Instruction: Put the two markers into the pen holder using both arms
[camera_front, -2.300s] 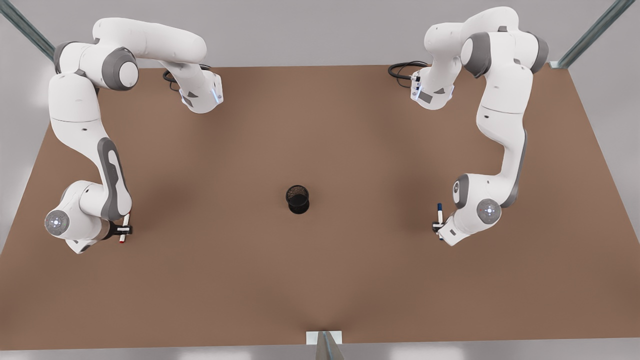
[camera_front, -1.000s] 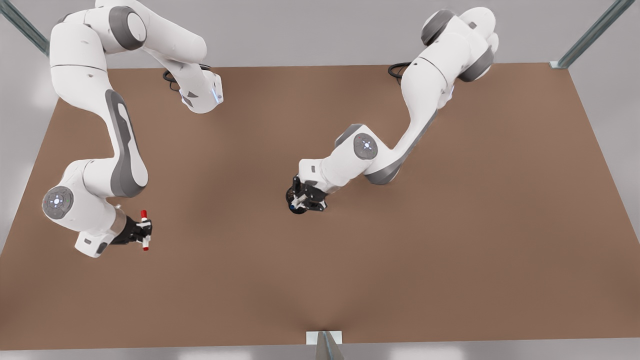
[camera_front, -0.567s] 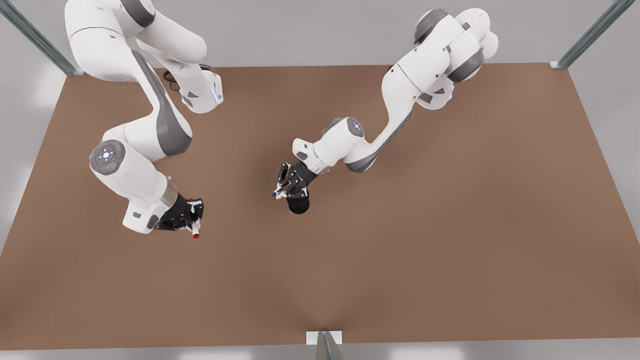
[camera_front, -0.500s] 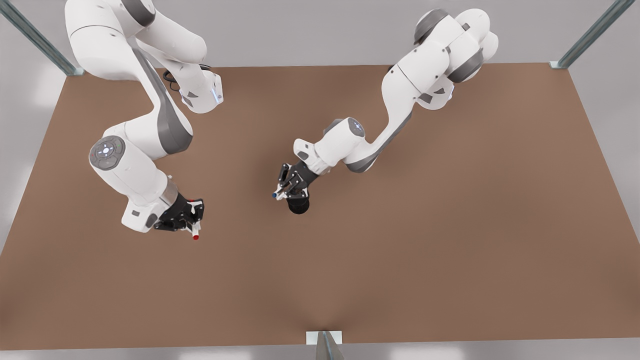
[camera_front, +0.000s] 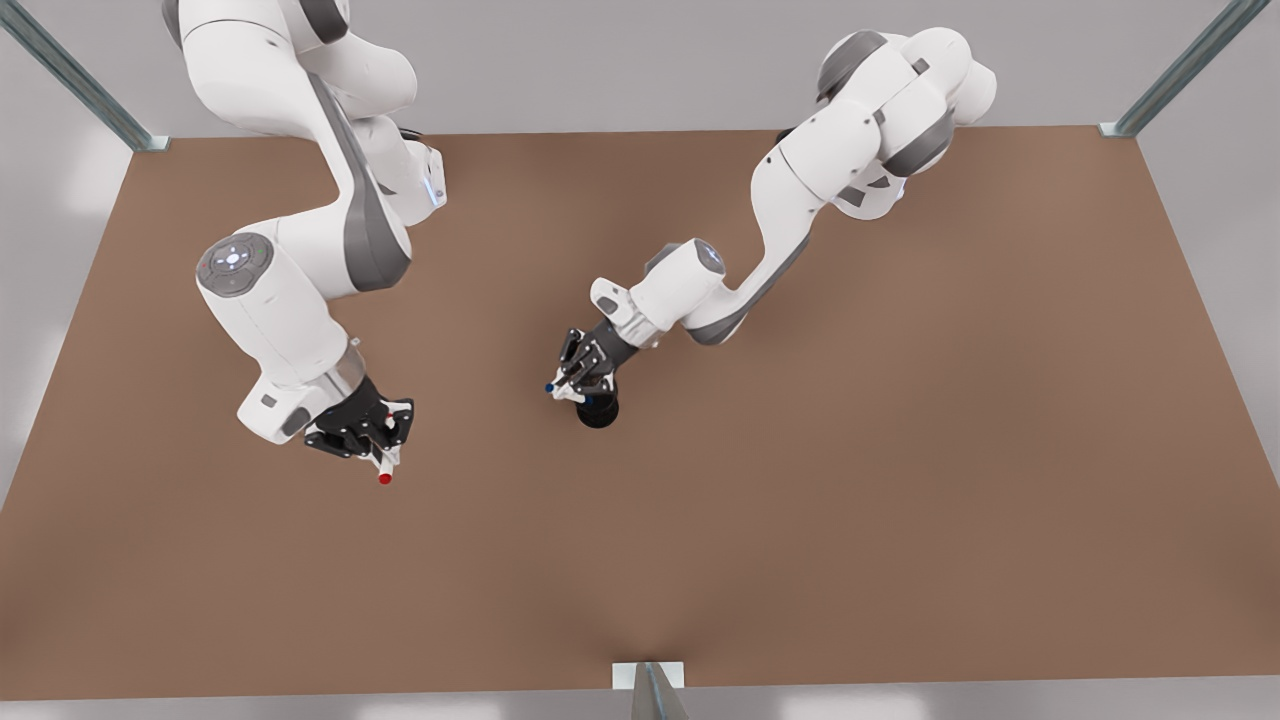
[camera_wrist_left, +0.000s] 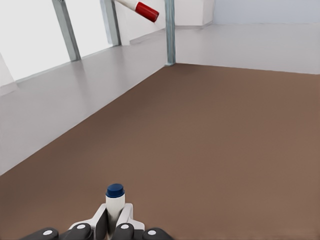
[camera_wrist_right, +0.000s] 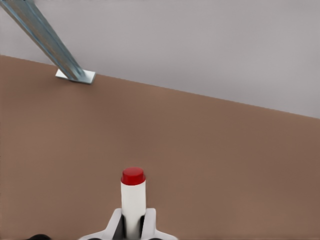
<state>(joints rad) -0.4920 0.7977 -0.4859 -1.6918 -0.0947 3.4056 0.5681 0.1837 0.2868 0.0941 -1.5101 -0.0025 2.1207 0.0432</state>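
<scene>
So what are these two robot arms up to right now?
They are putting two markers into a small black mesh holder in the middle of the table. The left pincer, on the front view's right, grips the blue marker right over the holder. The right pincer, on the front view's left, grips the red marker off to the side, apart from the holder. Neither marker is in the holder yet.

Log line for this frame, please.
left gripper: shut on blue marker, over holder | right gripper: shut on red marker, apart from holder | holder: upright on table
</scene>
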